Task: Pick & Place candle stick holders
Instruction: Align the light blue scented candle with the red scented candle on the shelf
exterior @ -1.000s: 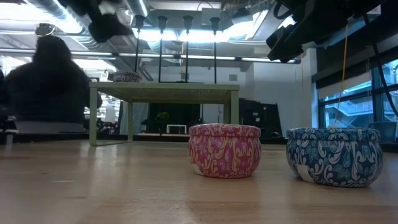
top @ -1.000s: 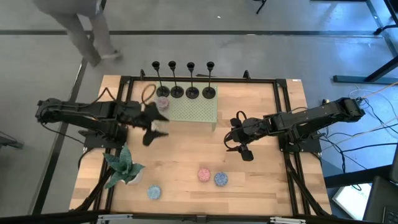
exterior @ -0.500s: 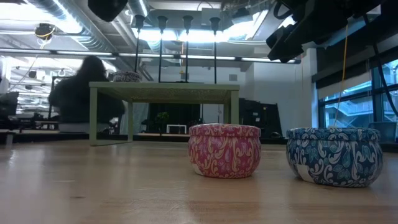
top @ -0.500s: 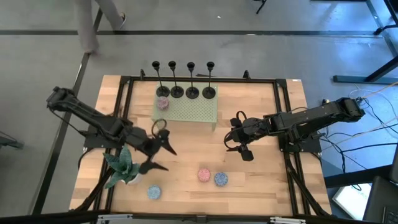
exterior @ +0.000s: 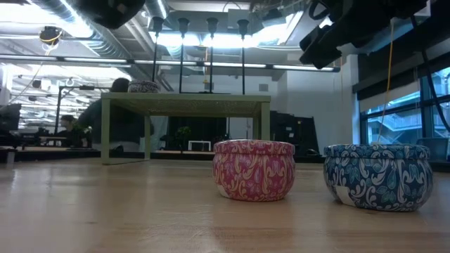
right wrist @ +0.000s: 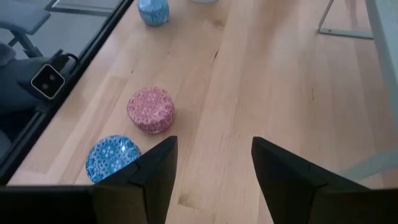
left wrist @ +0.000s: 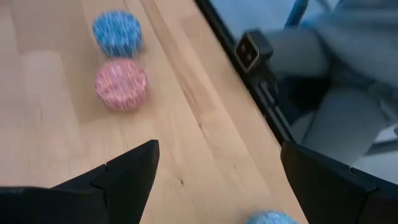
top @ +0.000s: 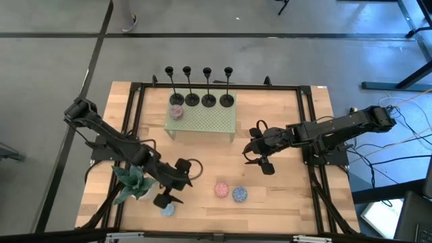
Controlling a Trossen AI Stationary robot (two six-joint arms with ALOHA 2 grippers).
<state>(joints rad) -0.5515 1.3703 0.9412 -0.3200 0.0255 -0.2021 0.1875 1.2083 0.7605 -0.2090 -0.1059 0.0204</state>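
No writing is legible. Four slim black holders (top: 198,84) (round bases, thin stems) stand upper centre, on the green stand's (top: 202,119) far edge. Left gripper (top: 174,183) and right gripper (top: 260,152) both gape, empty.

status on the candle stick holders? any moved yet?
Done: nothing visible. All four candle stick holders stand in a row along the far edge of the green stand.
In hand: nothing. The left end effector hangs open and empty near the plant; the right end effector holds nothing at mid-table.
Left: every pick and place.
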